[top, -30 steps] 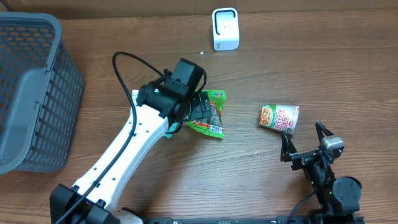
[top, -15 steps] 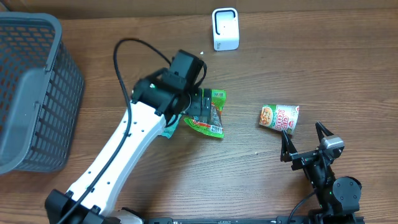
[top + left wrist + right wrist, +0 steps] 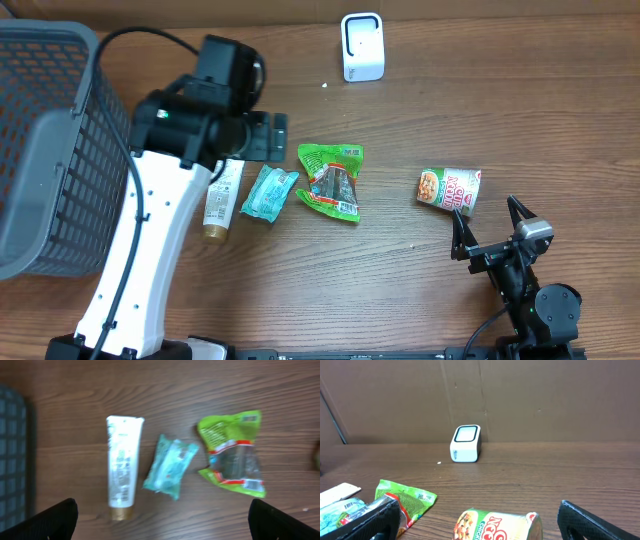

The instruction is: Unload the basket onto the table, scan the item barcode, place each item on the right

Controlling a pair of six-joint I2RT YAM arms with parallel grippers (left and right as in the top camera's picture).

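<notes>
Left gripper (image 3: 268, 135), jaws spread and empty, hangs near the white tube (image 3: 222, 198); right gripper (image 3: 487, 222), likewise open, sits near the table's (image 3: 390, 290) front edge.

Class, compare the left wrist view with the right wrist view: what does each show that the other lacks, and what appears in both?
Only the left wrist: the edge of the grey mesh plastic basket. Only the right wrist: the white box-shaped scanner, the brown cardboard wall and, recognisably, the noodle cup lying on its side. Both: the green crinkled snack bag, the teal plastic packet and the white squeeze tube.
</notes>
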